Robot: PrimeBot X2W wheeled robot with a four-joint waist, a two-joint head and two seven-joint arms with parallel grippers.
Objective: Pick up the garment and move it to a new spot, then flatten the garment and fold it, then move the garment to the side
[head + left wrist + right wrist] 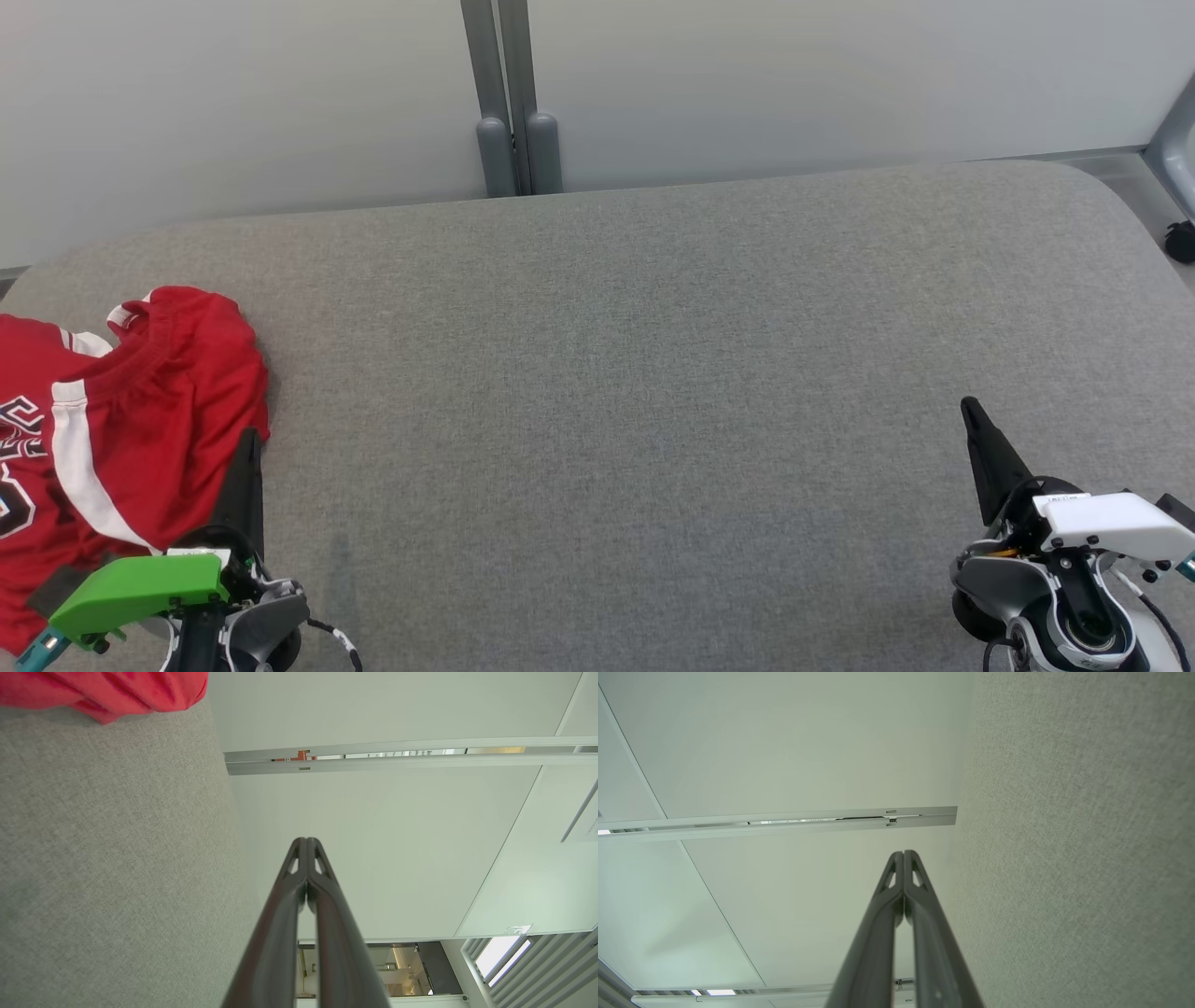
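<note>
The garment (140, 420), a red jersey with white stripes and dark lettering, lies crumpled on the left end of the grey counter (607, 373). Part of it runs off the left edge of the head view. It is bunched rather than flat, with a rounded fold at its far right corner.

The left pincer (250, 439) sits at the near left, just beside the garment's right hem. Its two dark fingers are clenched together with nothing between them. From the head view it cannot be told whether they touch the cloth. In the left wrist view the same pincer (306, 842) shows its tips pressed together. There the garment (107, 695) is a red fold in one corner, apart from the fingers. A green cover (140, 588) sits on that wrist.

The right pincer (971, 406) is at the near right, well apart from the garment, over bare counter. It too is clenched on nothing, as the right wrist view (903, 854) shows. Its wrist carries a white cover (1111, 523).

Beyond the far edge stand pale wall panels (233, 93) joined by a grey post (509, 93).
</note>
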